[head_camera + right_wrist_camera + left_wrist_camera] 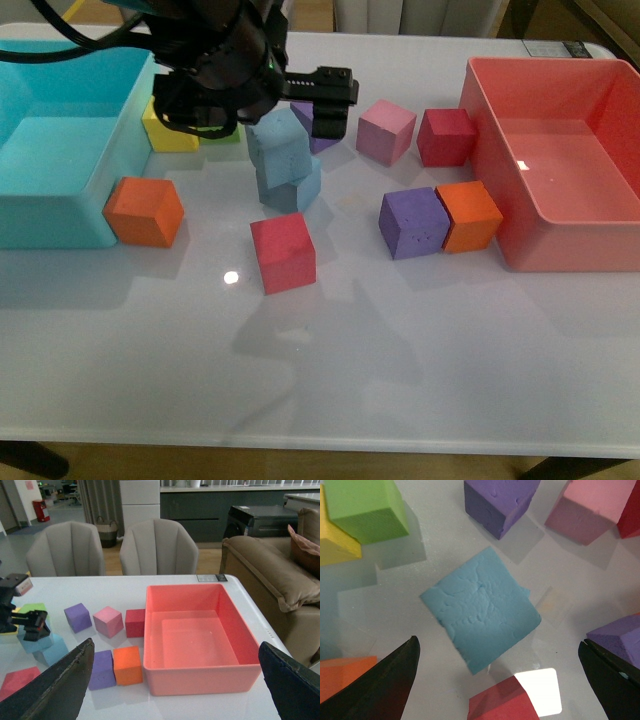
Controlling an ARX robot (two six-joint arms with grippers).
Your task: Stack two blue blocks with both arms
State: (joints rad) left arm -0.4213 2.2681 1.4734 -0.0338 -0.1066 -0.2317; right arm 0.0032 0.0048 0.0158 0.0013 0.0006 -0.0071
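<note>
Two light blue blocks stand as a stack in the middle of the table, the upper blue block point(278, 143) twisted and shifted left on the lower blue block point(298, 189). My left gripper point(262, 108) hangs open just above the stack. In the left wrist view the upper block's top face point(482, 609) lies between and ahead of the spread fingers point(385, 682), untouched, with a sliver of the lower block point(528, 594) showing. My right gripper point(175, 692) is open and empty, held back off the near edge of the table, pointing level toward the pink bin point(200, 677). It is out of the front view.
A turquoise bin point(60, 215) stands at the left and a pink bin point(560, 250) at the right. Around the stack lie a red cube point(283, 252), an orange cube point(145, 211), a yellow cube point(168, 130), a purple cube point(413, 222), another orange cube point(468, 215) and a pink cube point(386, 131).
</note>
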